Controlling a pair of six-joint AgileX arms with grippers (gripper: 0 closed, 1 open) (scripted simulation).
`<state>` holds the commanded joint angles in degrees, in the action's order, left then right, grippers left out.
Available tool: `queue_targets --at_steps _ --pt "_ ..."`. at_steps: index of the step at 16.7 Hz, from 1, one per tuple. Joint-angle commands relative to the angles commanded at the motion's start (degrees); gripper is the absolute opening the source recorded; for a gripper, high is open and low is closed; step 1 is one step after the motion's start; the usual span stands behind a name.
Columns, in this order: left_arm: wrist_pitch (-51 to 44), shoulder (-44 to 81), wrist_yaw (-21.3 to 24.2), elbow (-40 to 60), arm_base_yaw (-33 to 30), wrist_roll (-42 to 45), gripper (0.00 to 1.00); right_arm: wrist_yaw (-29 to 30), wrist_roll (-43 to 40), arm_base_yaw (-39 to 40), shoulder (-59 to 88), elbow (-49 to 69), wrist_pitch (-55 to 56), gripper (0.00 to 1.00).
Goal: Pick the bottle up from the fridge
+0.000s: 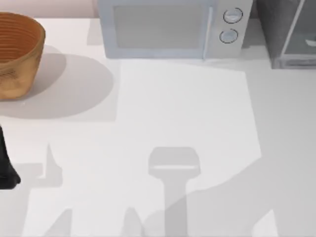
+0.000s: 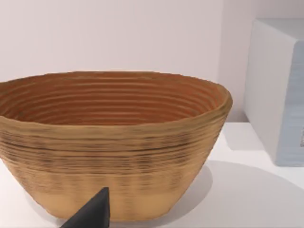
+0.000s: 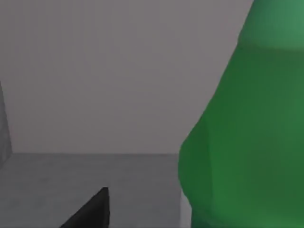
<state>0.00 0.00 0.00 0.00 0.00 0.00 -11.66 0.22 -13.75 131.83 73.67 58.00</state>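
The right gripper (image 3: 90, 211) is deep inside the fridge (image 3: 85, 95), with one dark fingertip showing in its wrist view against the grey floor and back wall of the compartment. The bottle (image 3: 242, 142) stands just beside that fingertip and very close to the camera, its green shoulder and body rising past the frame. Whether the fingers are spread, closed, or already touching the plastic I cannot tell; only one tip is visible, and it appears apart from the bottle.

To do this step well, the gripper should be centred on the bottle's body before closing, since the bottle now sits off to one side of the visible finger. It should close gently on the rounded wall, then lift a little and draw straight back out through the door opening without brushing the frame.

The top view gives what the wrist view lacks: the fridge (image 1: 289, 29) stands at the table's far right corner, next to the microwave (image 1: 168, 27), with the basket (image 1: 17, 54) far left. The left arm is parked at the table's left edge; its gripper (image 2: 90, 216) faces the basket (image 2: 111, 142), one dark tip in view, and its opening is likewise not readable.
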Motion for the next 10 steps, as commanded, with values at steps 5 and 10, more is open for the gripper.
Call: queue_targets --at_steps 5,10 --pt "0.0 0.0 0.0 0.0 0.0 0.0 1.0 0.0 0.0 0.0 0.0 0.0 0.0 0.85" --pt "0.0 0.0 0.0 0.0 0.0 0.0 1.0 0.0 0.0 0.0 0.0 0.0 0.0 0.47"
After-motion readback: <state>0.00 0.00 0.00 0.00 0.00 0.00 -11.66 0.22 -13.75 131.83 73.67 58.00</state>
